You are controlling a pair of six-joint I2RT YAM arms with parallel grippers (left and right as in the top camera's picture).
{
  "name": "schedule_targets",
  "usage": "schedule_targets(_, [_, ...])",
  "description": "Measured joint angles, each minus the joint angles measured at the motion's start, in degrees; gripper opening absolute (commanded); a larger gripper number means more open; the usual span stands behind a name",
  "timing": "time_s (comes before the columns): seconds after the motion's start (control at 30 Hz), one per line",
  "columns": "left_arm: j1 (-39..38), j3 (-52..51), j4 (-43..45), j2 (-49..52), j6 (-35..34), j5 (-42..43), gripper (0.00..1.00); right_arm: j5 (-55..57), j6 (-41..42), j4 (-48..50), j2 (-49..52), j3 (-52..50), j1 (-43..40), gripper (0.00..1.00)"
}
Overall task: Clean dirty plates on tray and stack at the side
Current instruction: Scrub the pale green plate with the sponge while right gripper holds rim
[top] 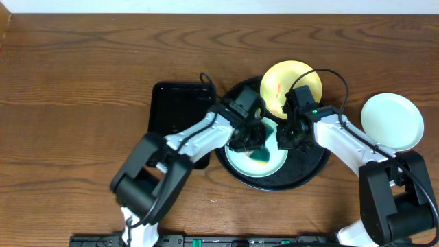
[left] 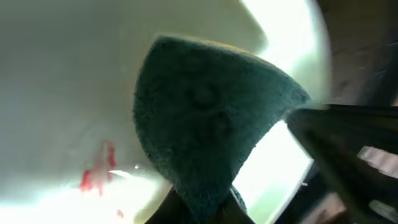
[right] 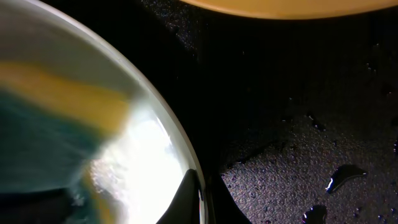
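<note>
Here the left gripper is closed on a teal sponge and presses it on the mint plate, which lies on the round tray. The right gripper is closed on this plate's rim, I think to steady it. A red smear lies just beside the sponge, so the wiping should pass over it, flat and gentle, without pushing the plate out of that pinch.
</note>
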Motion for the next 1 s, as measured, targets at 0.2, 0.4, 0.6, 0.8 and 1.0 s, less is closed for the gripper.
schedule_targets(0.2, [1.46,2.54,-5.35,1.75,-0.59,0.07,0.07,-0.04,0.0,-0.09,0.0,0.0,0.0,0.01])
schedule_targets(0.4, [2.23,6.25,-17.51,1.42,-0.42,-10.51,0.07,-0.74,0.0,-0.35,0.0,0.0,0.02,0.01])
schedule_targets(0.6, [2.19,8.5,-23.85,1.33,1.75,-23.32,0.08,-1.38,0.02,-0.48,0.0,-0.02,0.17,0.01])
schedule_targets(0.8, [2.36,8.39,-22.01,1.33,2.82,-23.93,0.07,-1.95,0.04,-0.44,0.0,-0.02,0.52,0.01])
schedule_targets(1.0, [4.37,7.15,-11.15,2.03,3.23,-7.34,0.08,-0.48,0.17,-0.35,-0.04,0.0,0.48,0.01])
